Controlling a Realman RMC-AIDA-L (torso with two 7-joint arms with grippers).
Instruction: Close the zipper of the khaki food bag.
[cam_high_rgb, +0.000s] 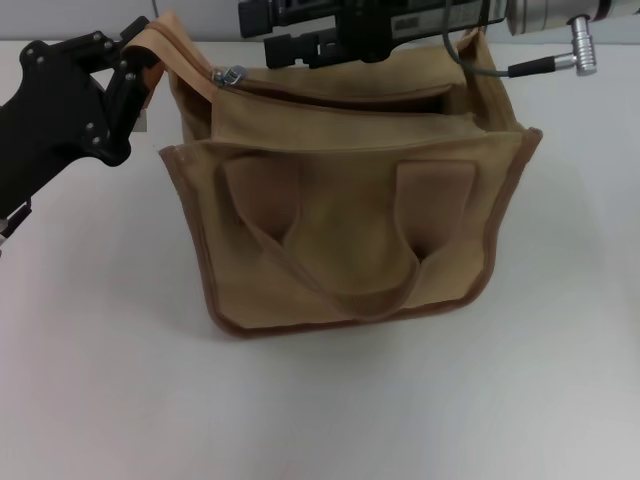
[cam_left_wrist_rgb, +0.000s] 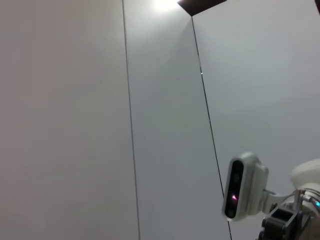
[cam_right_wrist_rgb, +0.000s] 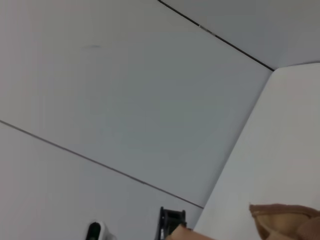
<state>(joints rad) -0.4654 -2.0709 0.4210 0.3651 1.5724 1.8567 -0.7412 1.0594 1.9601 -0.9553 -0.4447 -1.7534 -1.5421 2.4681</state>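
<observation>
Zipper open, slider at bag's left end | khaki food bag on counter | left tool pinching bag's left corner | right tool over bag rear, grip state can't tell

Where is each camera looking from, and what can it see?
Head view: sits on the robot's head, looking down at the khaki food bag on the white table; the left pincer grips the bag's corner beside the zipper, and the right pincer reaches over the bag's far side.
Left wrist view: on the left arm, facing the wall; the other arm's camera shows.
Right wrist view: on the right arm, facing wall and table; a bag corner shows.
Shared: head and right wrist views both show the bag.
</observation>
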